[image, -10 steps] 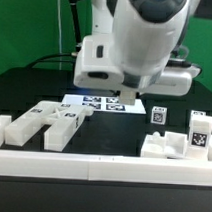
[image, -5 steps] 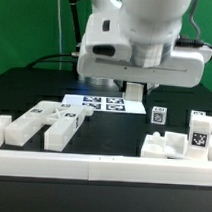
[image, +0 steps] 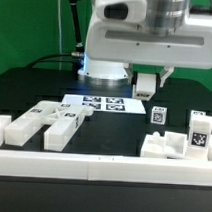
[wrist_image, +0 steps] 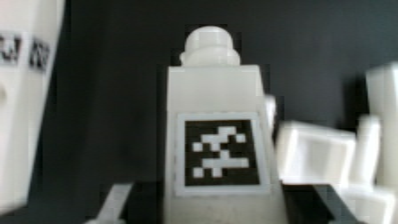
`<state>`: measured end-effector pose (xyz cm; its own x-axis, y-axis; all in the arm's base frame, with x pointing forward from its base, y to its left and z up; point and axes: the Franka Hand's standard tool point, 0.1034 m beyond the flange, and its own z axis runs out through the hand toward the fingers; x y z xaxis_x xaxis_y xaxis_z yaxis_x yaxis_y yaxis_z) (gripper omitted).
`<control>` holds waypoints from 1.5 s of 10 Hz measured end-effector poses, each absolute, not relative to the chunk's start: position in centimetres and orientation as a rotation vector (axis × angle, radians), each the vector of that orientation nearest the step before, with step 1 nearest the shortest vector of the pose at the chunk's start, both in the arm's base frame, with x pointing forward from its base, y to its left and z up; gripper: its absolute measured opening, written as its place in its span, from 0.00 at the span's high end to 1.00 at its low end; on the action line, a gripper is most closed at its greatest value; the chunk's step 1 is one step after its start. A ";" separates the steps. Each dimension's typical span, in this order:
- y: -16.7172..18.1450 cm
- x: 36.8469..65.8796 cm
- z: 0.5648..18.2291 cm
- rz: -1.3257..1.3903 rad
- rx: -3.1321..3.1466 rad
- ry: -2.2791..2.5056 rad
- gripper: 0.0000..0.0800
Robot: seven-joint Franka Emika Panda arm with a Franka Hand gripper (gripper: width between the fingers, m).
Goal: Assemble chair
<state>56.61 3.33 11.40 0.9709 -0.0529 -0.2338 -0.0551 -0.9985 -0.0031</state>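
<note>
My gripper (image: 146, 80) hangs above the table, in front of the marker board's right end, shut on a chunky white chair piece (image: 145, 89). In the wrist view this piece (wrist_image: 217, 110) fills the middle, showing a black-and-white tag and a rounded peg at its far end. It sits between the two fingers of the gripper (wrist_image: 217, 205). More white chair pieces (image: 43, 126) lie in a cluster at the exterior view's left, and a blocky one (image: 167, 145) lies at the right front.
The marker board (image: 99, 102) lies flat in the middle of the black table. Two small tagged pieces (image: 159, 114) (image: 200, 133) stand at the exterior view's right. A white rail (image: 101, 169) borders the table's front edge.
The arm has risen and shifted toward the exterior view's right, carrying the held white piece up with it. The pieces on the table have not moved.
</note>
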 end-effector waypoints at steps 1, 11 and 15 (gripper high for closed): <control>3.3 55.8 11.2 0.319 -3.113 0.087 0.64; 3.8 59.8 11.9 -0.719 -3.061 0.055 0.64; 4.1 60.9 11.6 -0.697 -3.067 0.045 0.64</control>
